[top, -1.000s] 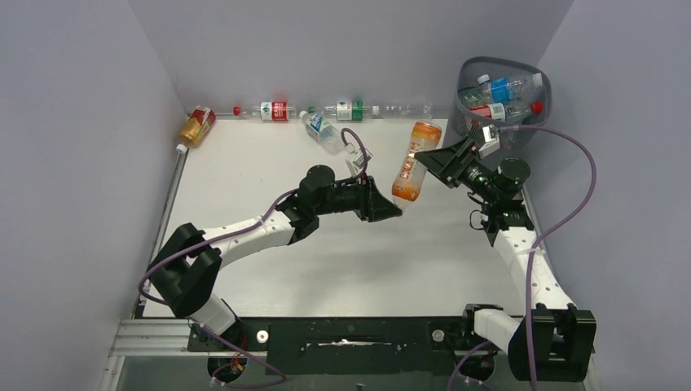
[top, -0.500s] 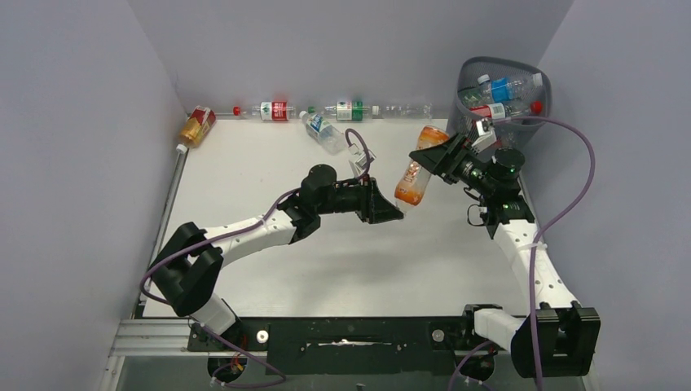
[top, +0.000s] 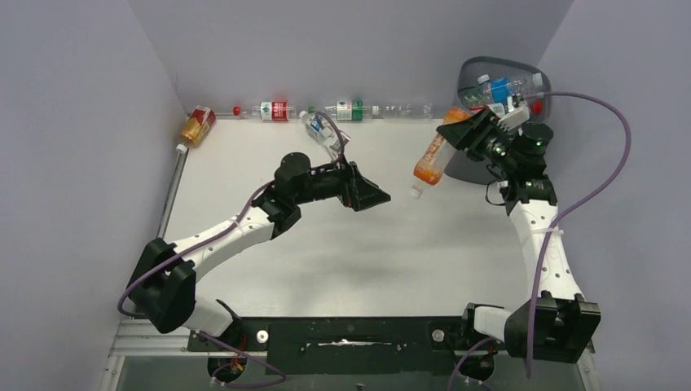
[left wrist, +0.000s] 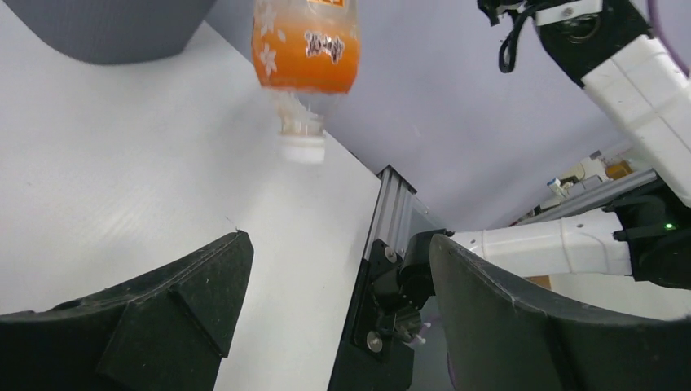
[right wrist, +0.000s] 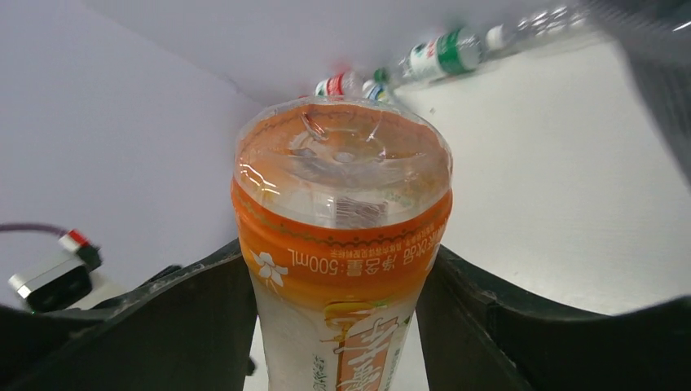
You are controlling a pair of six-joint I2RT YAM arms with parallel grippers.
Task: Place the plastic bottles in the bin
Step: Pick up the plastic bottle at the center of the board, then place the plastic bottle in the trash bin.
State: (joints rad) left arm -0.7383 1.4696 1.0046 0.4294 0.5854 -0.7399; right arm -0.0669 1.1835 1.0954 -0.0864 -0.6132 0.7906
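An orange bottle (top: 429,163) hangs cap down above the table, just left of the bin (top: 489,62). My right gripper (top: 460,130) is shut on its upper, base end; in the right wrist view both fingers (right wrist: 204,309) press the bottle (right wrist: 342,228) at its sides. My left gripper (top: 379,195) stands open and empty at the table's middle, apart from the bottle (left wrist: 305,49), which hangs ahead of it in the left wrist view (left wrist: 338,244). The bin holds several bottles (top: 497,90). More bottles lie along the back wall: amber (top: 196,126), red-labelled (top: 273,110), green-labelled (top: 349,110).
A blue-labelled bottle (top: 322,130) lies a little out from the back wall, behind my left wrist. A clear one (top: 407,110) lies by the wall near the bin. Grey walls close the table on three sides. The right arm's purple cable (top: 607,163) arcs beside the bin.
The left gripper let go of the orange bottle and pulled back left. The right gripper shut on the bottle and carried it up and right towards the bin.
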